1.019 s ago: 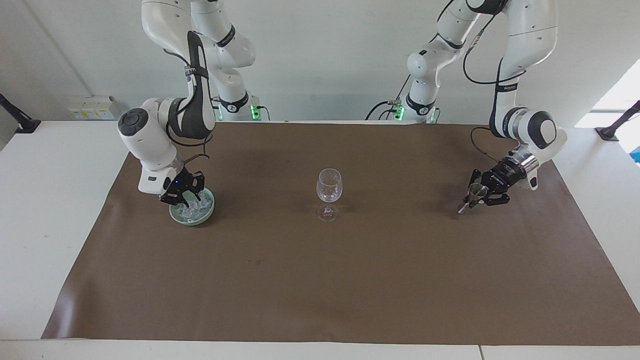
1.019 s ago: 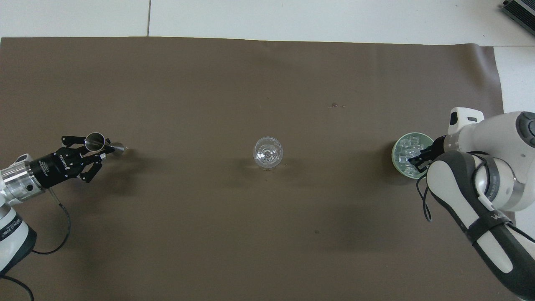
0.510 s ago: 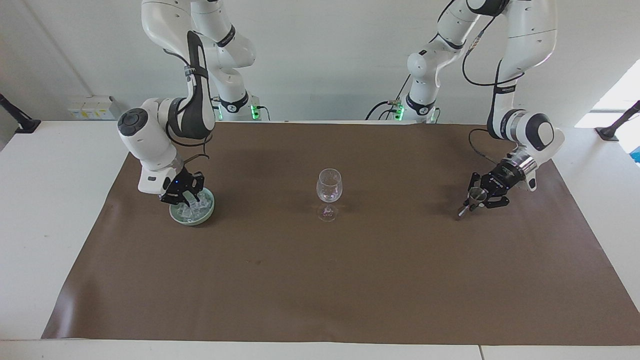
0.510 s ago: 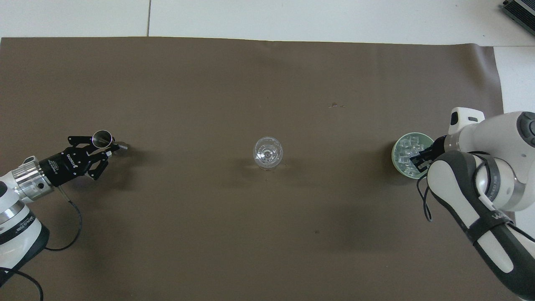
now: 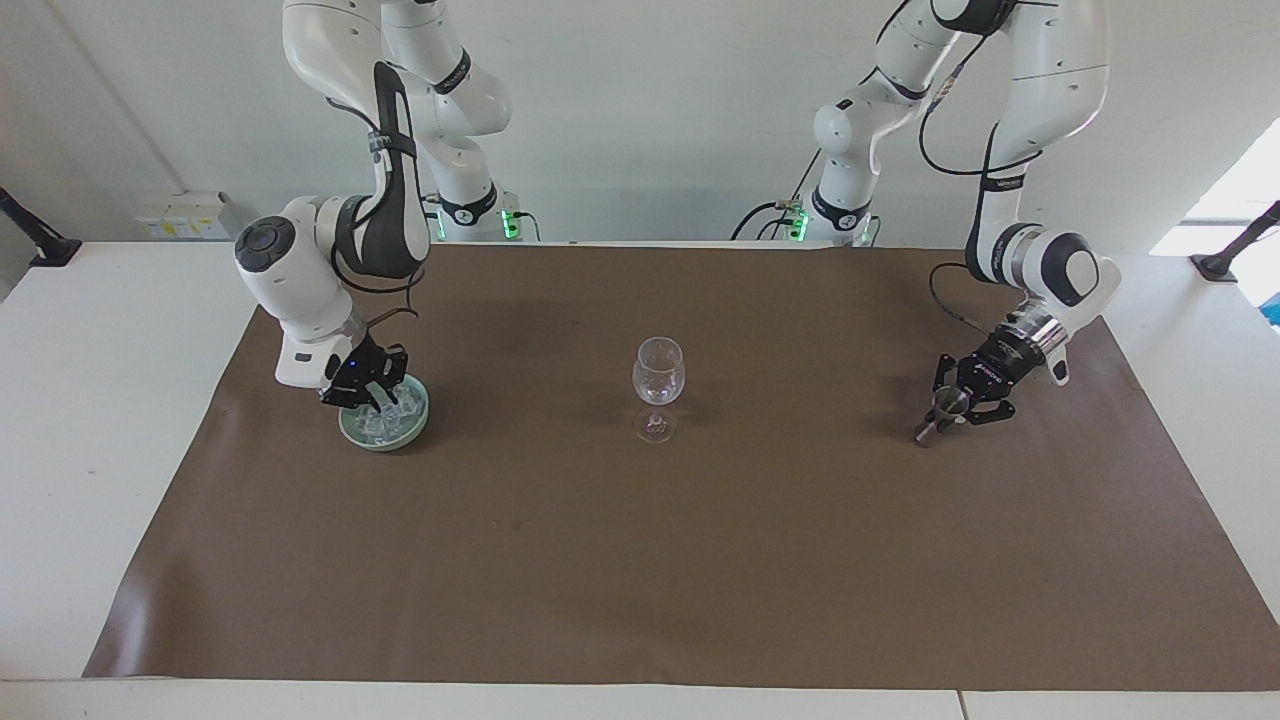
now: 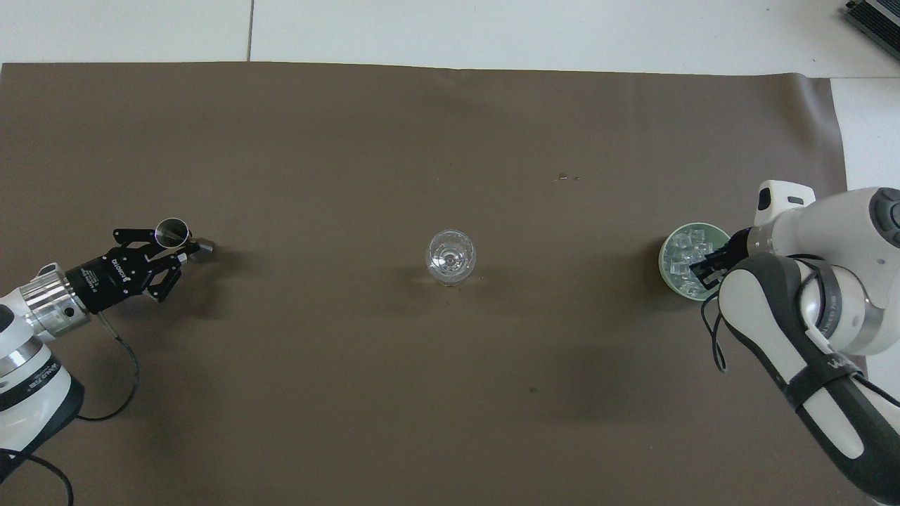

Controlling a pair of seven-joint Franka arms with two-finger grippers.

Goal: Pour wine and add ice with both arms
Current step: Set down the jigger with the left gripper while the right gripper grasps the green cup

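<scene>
Brown mat (image 5: 640, 580) is laid over a white table. Right gripper (image 5: 366, 398) is clenched inside the pale green bowl (image 5: 384, 443), among the ice (image 5: 398, 418); a pinched cube cannot be confirmed. Cubes are judged light, hard and slippery, so flat faces should be pinched. Left gripper (image 5: 960, 408) is clamped on the tilted jigger (image 5: 947, 402); mat contact is shown by the facing view only. Wine glass (image 5: 658, 370) stands between both grippers, well apart.

A white worktop (image 5: 90, 420) carries a brown paper mat (image 5: 700, 560); a clear stemmed glass (image 5: 657, 385) and a pale green bowl (image 5: 385, 432) stand on the mat.
</scene>
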